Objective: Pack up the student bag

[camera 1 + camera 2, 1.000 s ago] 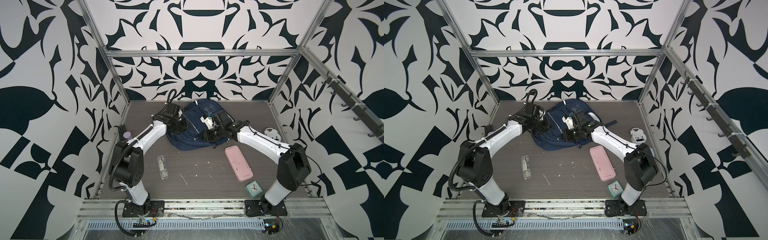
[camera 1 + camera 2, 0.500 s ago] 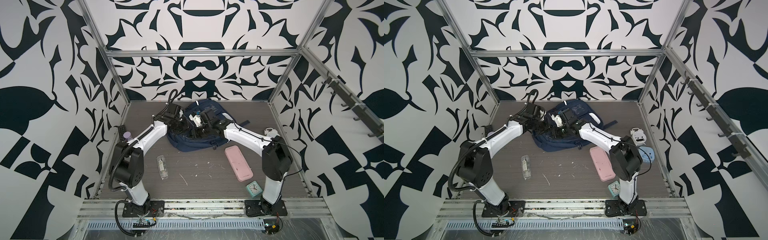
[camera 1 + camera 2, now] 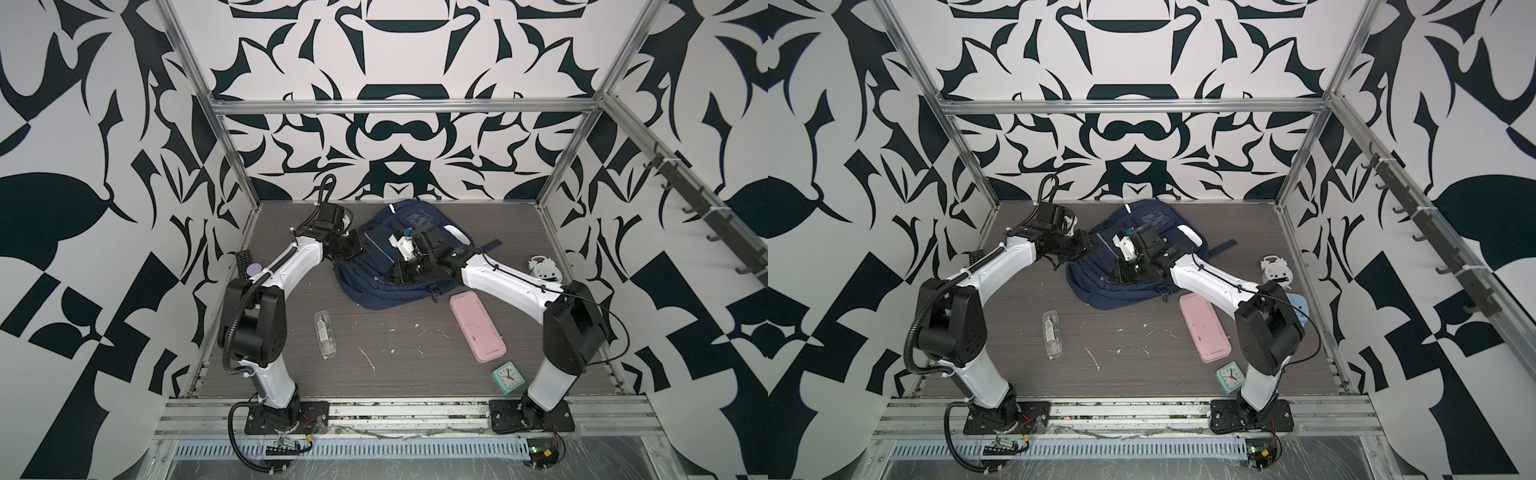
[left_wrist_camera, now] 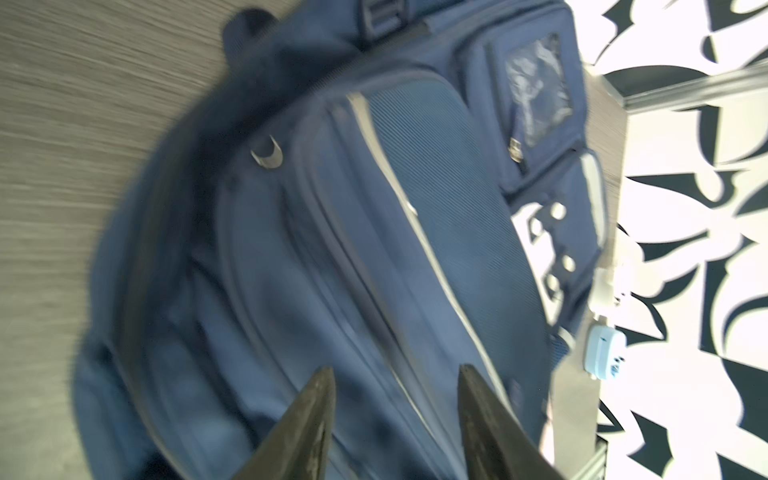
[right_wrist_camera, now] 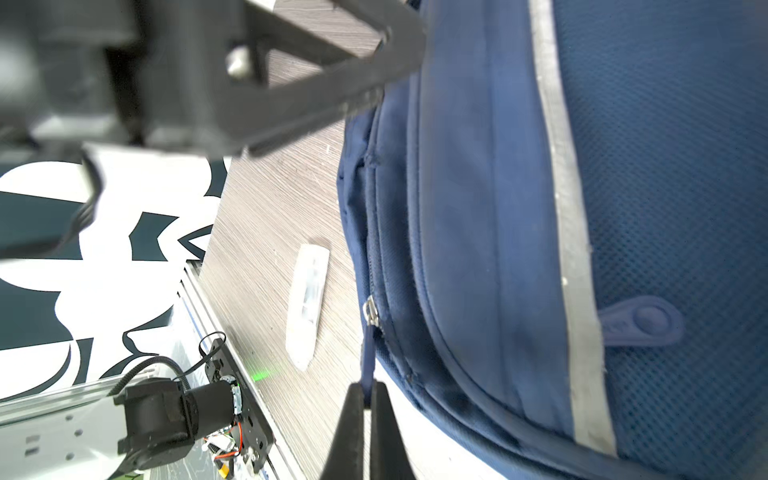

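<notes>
A: "While your right gripper (image 5: 368, 390) clamped its fingers on the zip pull (image 5: 369, 357), the bag (image 5: 478, 208) lay flat just beyond them, probably so you could drag the zip along."

B: "Your left gripper (image 4: 397, 372) had its fingers apart, empty, at the bag's edge further up that zip, perhaps in your way. The pink case (image 3: 477, 326) and clear box (image 3: 324, 338) lay well apart from both."

The grey wood-grain tabletop (image 3: 395, 365), flecked with white scraps, carries a large navy-blue fabric backpack (image 3: 376, 266) lying toward the back. In front of it lie a clear oblong plastic case (image 3: 324, 334) at left, a pink oblong case (image 3: 478, 326) at right, and a small teal square clock (image 3: 508, 377). A white round alarm clock (image 3: 543, 268) and a black remote control (image 3: 242, 262) sit at opposite edges.
</notes>
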`<state>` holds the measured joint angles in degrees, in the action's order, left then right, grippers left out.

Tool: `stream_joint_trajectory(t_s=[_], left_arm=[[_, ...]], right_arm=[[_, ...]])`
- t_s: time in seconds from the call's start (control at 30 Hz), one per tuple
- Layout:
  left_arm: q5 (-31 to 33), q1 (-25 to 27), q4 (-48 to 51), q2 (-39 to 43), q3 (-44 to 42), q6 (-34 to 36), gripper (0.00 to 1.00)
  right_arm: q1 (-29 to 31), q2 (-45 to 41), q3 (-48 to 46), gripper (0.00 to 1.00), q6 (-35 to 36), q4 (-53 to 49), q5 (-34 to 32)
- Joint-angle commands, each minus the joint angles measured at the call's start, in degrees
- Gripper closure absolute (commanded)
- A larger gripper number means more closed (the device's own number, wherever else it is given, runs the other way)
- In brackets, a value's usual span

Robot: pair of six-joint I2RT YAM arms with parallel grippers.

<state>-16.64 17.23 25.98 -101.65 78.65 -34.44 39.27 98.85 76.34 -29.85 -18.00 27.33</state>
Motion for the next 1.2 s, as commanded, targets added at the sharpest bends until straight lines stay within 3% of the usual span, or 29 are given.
stream_joint_trajectory(t_s=[0.0, 0.33, 0.47, 0.63, 0.9, 1.17], left_arm=[[-0.03, -0.18, 2.08, -3.37, 3.01, 2.00, 0.49], [-2.09, -0.27, 0.66, -10.52, 8.75, 0.57, 0.53], [-3.24, -0.43, -0.38, -11.53, 9.81, -0.36, 0.68], [-4.89, -2.16, -2.45, -10.33, 8.15, -2.37, 1.00], [-4.40, -8.77, -17.63, 1.88, -11.68, -12.17, 1.00], [3.71, -8.76, -32.18, 15.83, -31.65, -26.77, 1.00]], right_arm=[[-0.59, -3.56, -0.90, 1.00, 0.42, 1.53, 0.62], [-1.77, -6.77, -4.55, 1.00, 2.01, -0.66, 0.18], [-2.35, -7.31, -5.23, 1.00, 2.03, -0.63, 0.00], [-2.79, -7.11, -4.85, 1.00, 2.06, -0.55, 0.09], [-3.10, -5.39, -3.40, 1.00, 2.78, -1.05, 0.95], [-3.16, -3.58, -1.75, 1.00, 3.88, -1.95, 0.94]])
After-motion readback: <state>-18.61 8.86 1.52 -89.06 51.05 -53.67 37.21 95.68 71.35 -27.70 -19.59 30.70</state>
